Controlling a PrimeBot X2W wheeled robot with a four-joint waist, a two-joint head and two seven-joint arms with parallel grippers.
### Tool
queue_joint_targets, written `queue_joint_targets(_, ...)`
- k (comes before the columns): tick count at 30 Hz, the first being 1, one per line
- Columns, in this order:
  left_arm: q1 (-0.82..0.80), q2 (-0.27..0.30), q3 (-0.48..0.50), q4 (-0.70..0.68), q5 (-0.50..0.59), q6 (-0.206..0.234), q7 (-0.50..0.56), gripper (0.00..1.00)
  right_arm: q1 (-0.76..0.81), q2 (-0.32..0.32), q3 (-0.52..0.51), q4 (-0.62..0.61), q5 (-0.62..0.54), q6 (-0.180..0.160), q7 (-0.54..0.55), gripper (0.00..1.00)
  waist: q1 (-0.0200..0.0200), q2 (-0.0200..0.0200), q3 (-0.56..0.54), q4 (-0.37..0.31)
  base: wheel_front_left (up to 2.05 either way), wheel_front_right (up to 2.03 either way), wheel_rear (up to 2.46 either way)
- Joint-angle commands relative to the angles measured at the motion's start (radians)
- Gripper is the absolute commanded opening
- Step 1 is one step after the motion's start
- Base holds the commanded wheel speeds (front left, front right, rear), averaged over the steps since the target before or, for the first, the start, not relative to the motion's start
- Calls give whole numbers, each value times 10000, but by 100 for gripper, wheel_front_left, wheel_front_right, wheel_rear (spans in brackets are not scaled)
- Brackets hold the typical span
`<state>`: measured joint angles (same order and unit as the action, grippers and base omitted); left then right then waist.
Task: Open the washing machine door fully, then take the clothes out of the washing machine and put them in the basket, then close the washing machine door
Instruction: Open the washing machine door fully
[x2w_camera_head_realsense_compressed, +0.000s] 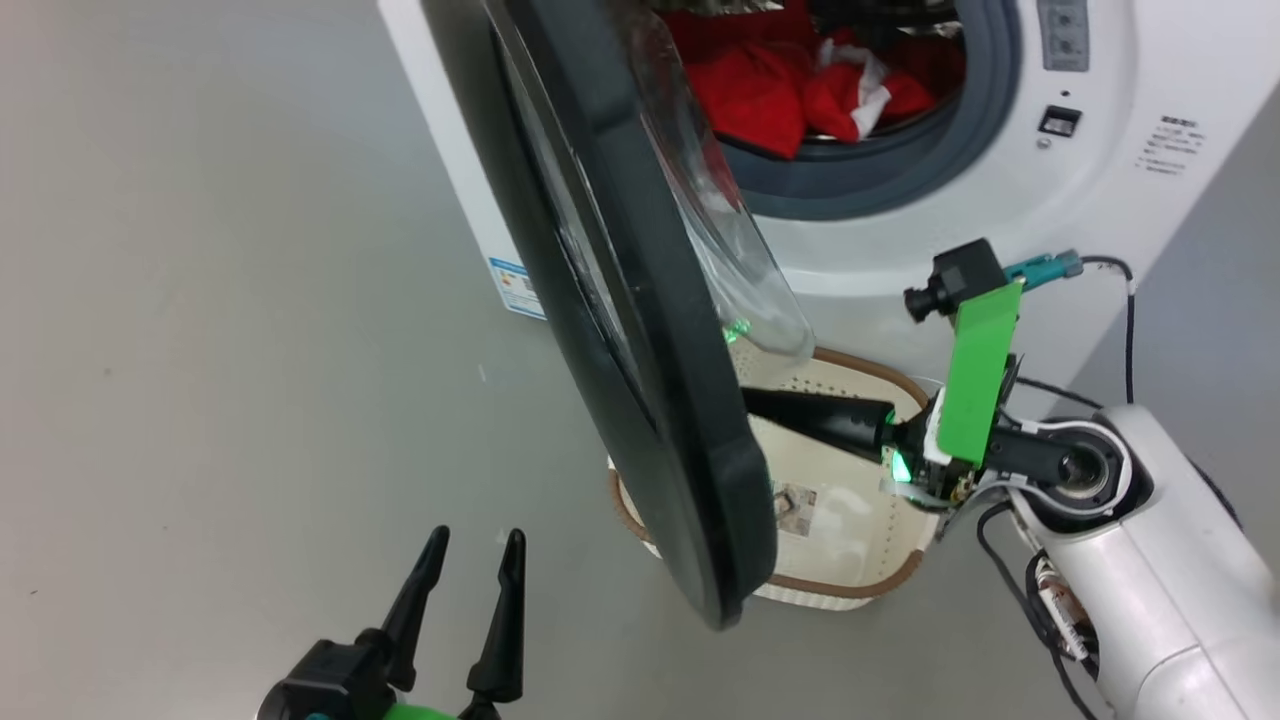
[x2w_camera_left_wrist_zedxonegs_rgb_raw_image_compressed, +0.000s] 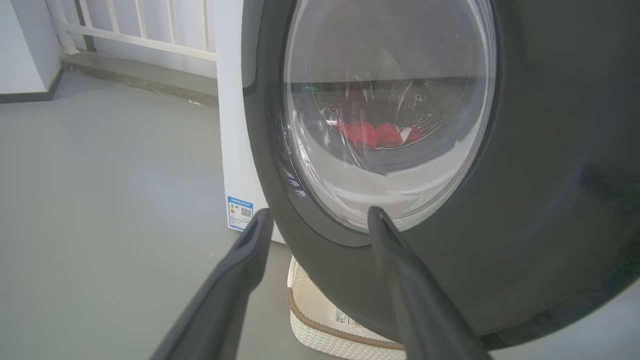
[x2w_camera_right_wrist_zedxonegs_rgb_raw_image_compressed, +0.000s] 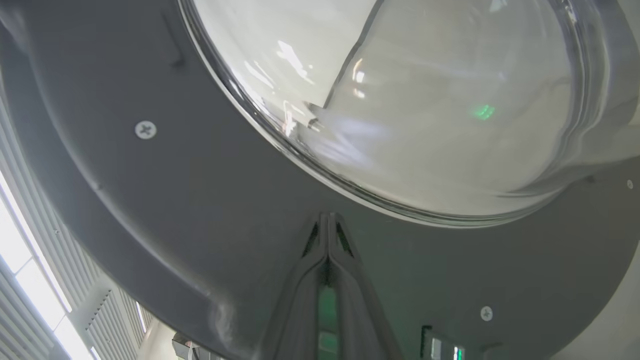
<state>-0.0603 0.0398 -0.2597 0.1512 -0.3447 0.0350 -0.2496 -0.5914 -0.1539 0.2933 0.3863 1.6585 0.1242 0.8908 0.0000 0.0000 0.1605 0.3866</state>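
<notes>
- The left gripper sits low at the left, above the bare grey floor, its two dark fingers spread wide with nothing between them
- It stands on the outer side of the washing machine door and apart from it; through its own camera the fingers point at the door's glossy black rim and clear window
- A small blue label is stuck low on the white side of the washing machine, just left of the door
- The door stands partly open, nearly edge-on from the head, with the domed glass bulging towards the machine and the lower rim hanging over the basket
- The clothes, bright red with a few white bits, lie in the steel drum behind the grey rubber ring; they also show through the glass from the left wrist
- The basket rests on the floor right before the machine, under the door, cream with a brown rim, and a paper label shows on its bottom
- The right gripper reaches in over the basket from the right, fingers pressed tight together and holding nothing
- Its tips meet the inner face of the door's dark rim, just below the glass dome, and appear to touch it
- A green plate rides on that wrist and a black cable loops beside it
</notes>
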Motion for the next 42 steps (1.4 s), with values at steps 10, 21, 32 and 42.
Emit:
queue_joint_targets(10, 250, 104, 482, -123, 222, 123, -122, 100, 683, 573, 344, -511, -333, 65, -55, 0, 0, 0, -634, 1068, 0, 0, 0)
queue_joint_targets(21, 398, 104, 881, -101, 330, 290, -122, 100, 820, 857, 663, -457, -499, 65, -209, 0, 0, 0, -766, 1508, 0, 0, 0)
queue_joint_targets(32, 520, 104, 1082, -281, 297, 381, -122, 100, 612, 1004, 1064, -361, -363, 65, -345, 0, 0, 0, -722, 1550, 0, 0, 0)
queue_joint_targets(42, 554, 104, 1094, -272, 296, 341, -122, 100, 724, 1025, 1041, -363, -370, 65, -627, 35, 0, 0, -784, 1512, 0, 0, 0)
